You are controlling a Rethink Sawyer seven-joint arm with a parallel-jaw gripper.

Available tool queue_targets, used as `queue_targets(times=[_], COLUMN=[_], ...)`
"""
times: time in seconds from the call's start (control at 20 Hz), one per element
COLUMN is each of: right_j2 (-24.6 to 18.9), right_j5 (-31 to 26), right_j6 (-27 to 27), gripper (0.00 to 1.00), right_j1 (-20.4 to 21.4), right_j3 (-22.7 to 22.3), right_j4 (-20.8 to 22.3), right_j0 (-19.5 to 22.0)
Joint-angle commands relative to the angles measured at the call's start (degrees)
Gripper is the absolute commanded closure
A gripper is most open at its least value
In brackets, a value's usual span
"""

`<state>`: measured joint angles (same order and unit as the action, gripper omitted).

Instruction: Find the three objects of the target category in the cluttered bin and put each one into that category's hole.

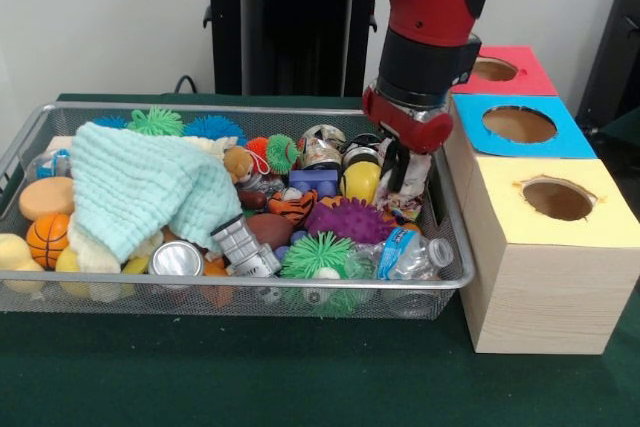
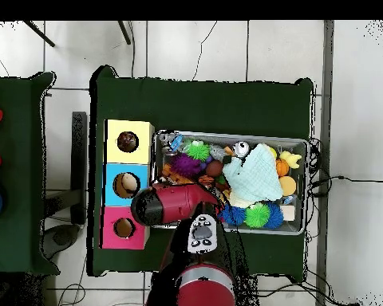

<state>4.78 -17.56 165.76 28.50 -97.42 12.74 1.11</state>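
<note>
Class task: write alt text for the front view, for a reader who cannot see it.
A red and black robot arm holds its gripper closed in the right end of a wire bin crammed with toys, cans and a mint cloth. Red, blue and yellow boxes with holes stand beside it.

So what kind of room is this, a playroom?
More likely a robot lab than a playroom. A red robot arm reaches into a wire bin of toys on a green-covered table, beside wooden sorting boxes with holes, and cables trail over the tiled floor.

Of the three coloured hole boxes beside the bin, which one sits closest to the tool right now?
The blue-topped box, the middle one: the tool hangs in the bin just beside it, while the yellow box and red box lie further along the row.
</note>
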Motion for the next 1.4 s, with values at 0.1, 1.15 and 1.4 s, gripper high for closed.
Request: queue_targets(times=[0.1, 1.15, 1.4], right_j2=[-5.66, -8.83, -9.23], right_j5=[-11.62, -19.10, -23.57], right_j6=[-7.44, -6.82, -5.94], gripper=[1.00, 1.00, 1.00], right_j1=[6.78, 12.13, 13.30], right_j3=[-5.39, -5.07, -3.13], right_j4=[0.58, -0.03, -1.17], right_j0=[3.34, 4.29, 3.50])
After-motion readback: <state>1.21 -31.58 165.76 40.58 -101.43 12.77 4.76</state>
